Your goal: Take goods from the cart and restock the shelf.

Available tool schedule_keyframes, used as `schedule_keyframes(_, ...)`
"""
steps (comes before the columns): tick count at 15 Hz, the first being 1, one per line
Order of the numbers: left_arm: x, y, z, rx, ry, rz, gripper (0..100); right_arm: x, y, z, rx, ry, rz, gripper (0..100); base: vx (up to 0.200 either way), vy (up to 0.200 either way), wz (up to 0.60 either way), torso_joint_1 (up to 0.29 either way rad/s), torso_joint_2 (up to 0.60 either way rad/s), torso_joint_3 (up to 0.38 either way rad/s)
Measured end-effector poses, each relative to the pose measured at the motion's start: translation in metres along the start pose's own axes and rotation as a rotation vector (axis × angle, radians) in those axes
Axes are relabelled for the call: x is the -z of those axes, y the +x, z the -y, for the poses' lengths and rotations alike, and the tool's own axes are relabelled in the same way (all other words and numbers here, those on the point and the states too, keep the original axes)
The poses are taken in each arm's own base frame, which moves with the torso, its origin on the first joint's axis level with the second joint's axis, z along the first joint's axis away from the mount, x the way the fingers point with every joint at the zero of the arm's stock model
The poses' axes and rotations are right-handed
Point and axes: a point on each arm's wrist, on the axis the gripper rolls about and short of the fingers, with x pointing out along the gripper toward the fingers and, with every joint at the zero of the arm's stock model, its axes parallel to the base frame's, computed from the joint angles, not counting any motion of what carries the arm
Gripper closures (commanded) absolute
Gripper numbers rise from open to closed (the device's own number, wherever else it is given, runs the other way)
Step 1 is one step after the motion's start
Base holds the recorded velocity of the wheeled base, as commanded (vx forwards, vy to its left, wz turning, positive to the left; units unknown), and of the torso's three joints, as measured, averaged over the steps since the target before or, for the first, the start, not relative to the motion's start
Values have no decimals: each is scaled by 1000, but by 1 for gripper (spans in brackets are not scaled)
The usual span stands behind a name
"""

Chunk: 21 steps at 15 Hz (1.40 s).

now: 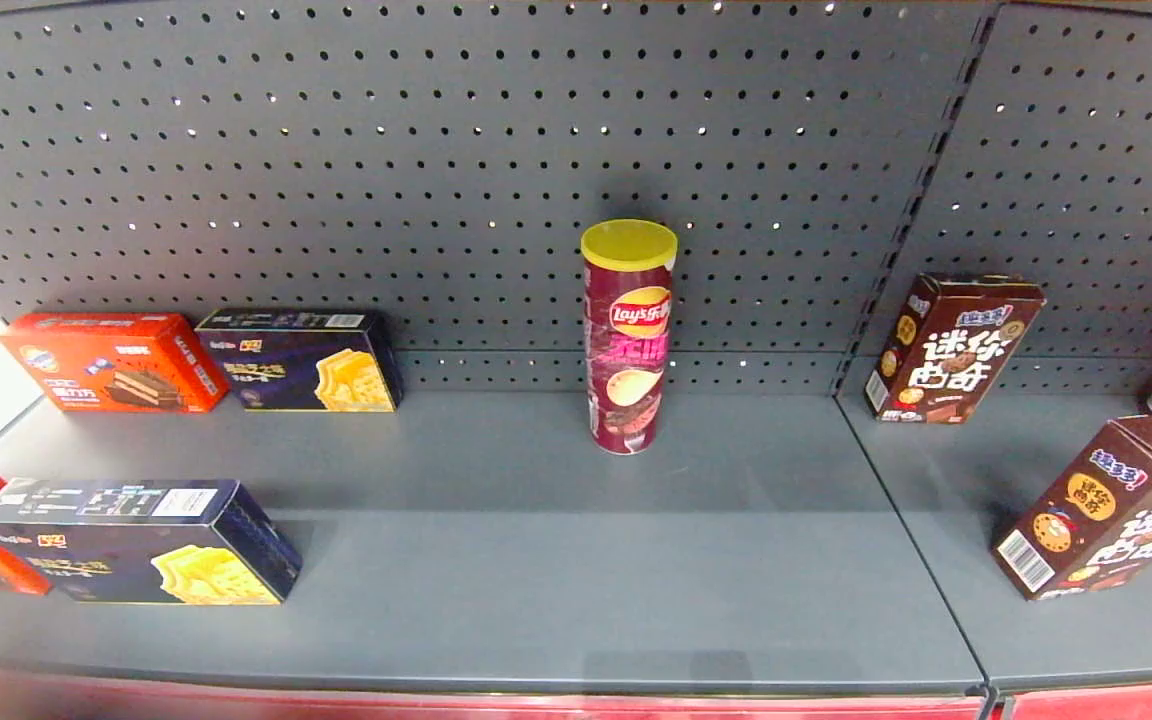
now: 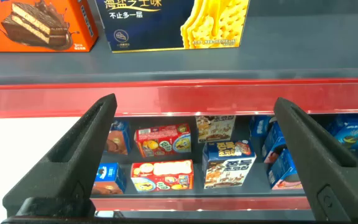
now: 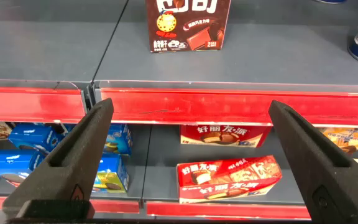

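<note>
Maroon yellow-lidded crisp tube (image 1: 628, 335) upright at far centre of grey metal shelf (image 1: 556, 560) | left gripper (image 2: 194, 102), right gripper (image 3: 191, 104): fingers apart, empty, by near red edge (image 2: 42, 98) | tube beyond, midway between arms.

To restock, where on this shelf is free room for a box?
The widest bare patch of the shelf lies in front of the chips can, between the front navy box and the front brown box. Smaller gaps flank the can, toward the back navy box and the back brown box. The left end is crowded.
</note>
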Motion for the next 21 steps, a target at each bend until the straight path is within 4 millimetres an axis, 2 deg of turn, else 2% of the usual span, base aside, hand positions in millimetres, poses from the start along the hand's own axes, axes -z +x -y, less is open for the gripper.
schedule_keyframes(9,0,0,0,0,0,0,0,0,0,0,0,0,0,0,0,0,0,0,0,0)
schedule_keyframes(21,0,0,0,2,0,0,0,0,0,0,0,1,0,0,0,0,600,4,2,3)
